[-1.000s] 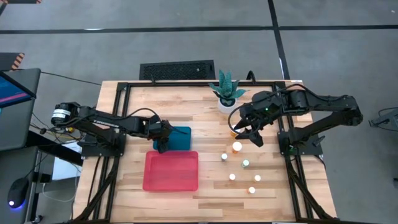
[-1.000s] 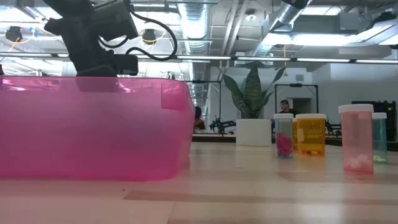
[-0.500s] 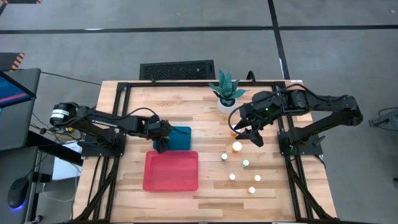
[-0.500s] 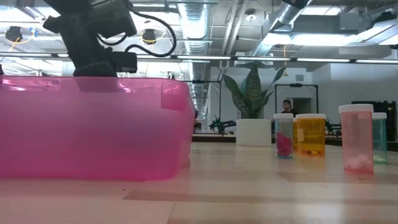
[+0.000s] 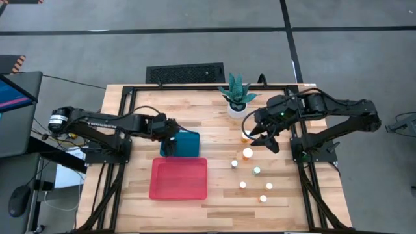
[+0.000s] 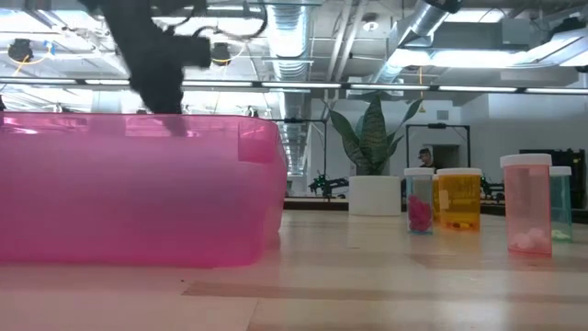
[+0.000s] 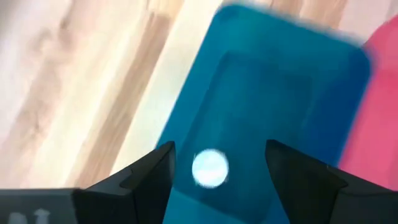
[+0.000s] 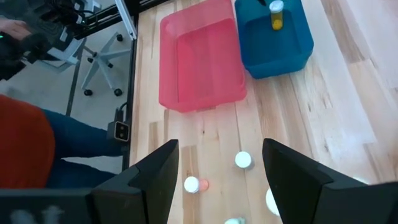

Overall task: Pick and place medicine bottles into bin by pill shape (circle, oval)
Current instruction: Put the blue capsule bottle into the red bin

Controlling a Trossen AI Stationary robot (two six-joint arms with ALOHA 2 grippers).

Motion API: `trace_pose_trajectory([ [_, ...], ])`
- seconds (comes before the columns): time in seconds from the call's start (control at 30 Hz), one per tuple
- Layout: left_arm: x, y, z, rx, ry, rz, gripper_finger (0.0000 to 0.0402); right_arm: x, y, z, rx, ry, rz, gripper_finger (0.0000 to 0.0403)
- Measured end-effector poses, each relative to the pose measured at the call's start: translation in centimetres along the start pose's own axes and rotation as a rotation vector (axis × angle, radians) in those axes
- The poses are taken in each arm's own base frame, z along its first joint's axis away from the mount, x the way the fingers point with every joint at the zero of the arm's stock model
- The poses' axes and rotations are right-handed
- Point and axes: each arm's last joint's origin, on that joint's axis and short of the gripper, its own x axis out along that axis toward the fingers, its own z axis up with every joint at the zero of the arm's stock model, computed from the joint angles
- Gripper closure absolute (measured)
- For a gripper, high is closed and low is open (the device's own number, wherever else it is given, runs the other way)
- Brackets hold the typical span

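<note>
Left pincer (image 5: 168, 147) hangs over the blue bin (image 5: 190, 144), fingers spread wide with nothing between them. Directly below it, in the left wrist view, a white-capped bottle (image 7: 210, 168) stands on the bin floor, cap up, clear of both fingers; judged released.

Right pincer (image 5: 268, 142) hovers over the counter (image 5: 214, 123), just beyond the cluster of loose medicine bottles (image 5: 252, 173). Fingers wide apart, holding nothing.

Key relation for the next pick: the nearest loose bottle, the back orange one, sits just beside the right pincer, on the side toward the bins. All loose bottles stand upright, long axis vertical, caps up. The right arm is much nearer to them; the left is well apart, across both bins.

Containers:
- Blue bin: one bottle (image 8: 276, 14), amber body and white cap, seen from the right wrist view.
- Red bin (image 5: 179, 179): nothing visible inside, from above or from the right wrist view.

Low view: remaining bottles (image 6: 457, 198) stand in a row on the counter, pills visible inside; pill shape cannot be told.
</note>
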Motion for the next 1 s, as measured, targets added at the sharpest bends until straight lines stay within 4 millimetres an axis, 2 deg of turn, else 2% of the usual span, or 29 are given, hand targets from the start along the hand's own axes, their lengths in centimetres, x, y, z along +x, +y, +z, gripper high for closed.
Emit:
trace_pose_trajectory([
  [0.13, -3.0, -0.1, 2.2, -0.019, -0.092, -0.014, 0.0158, -1.5, 0.2, -1.1, 0.043, 0.025, -0.01, 0.0163],
  [0.3, -6.8, -0.7, 6.1, -0.052, -0.346, -0.054, 0.0158, -3.5, 0.5, -3.3, 0.102, 0.077, -0.099, 0.0163],
  [0.37, -7.6, -1.1, 7.5, -0.048, -0.456, -0.09, 0.0158, -4.1, 0.8, -3.9, 0.125, 0.08, -0.124, 0.0163],
  [0.43, -7.6, -1.7, 8.4, -0.02, -0.503, -0.111, 0.0158, -4.7, 1.1, -4.6, 0.139, 0.075, -0.141, 0.0163],
  [0.6, -5.4, -4.0, 10.6, 0.063, -0.549, -0.178, 0.0158, -5.8, 2.0, -5.4, 0.148, 0.023, -0.153, 0.0163],
  [0.8, -0.8, -7.3, 13.4, 0.168, -0.539, -0.251, 0.0158, -6.1, 2.7, -6.0, 0.141, 0.005, -0.156, 0.0163],
  [1.0, 3.5, -10.3, 15.4, 0.25, -0.512, -0.302, 0.0158, -5.8, 3.3, -6.2, 0.114, 0.012, -0.15, 0.0163],
])
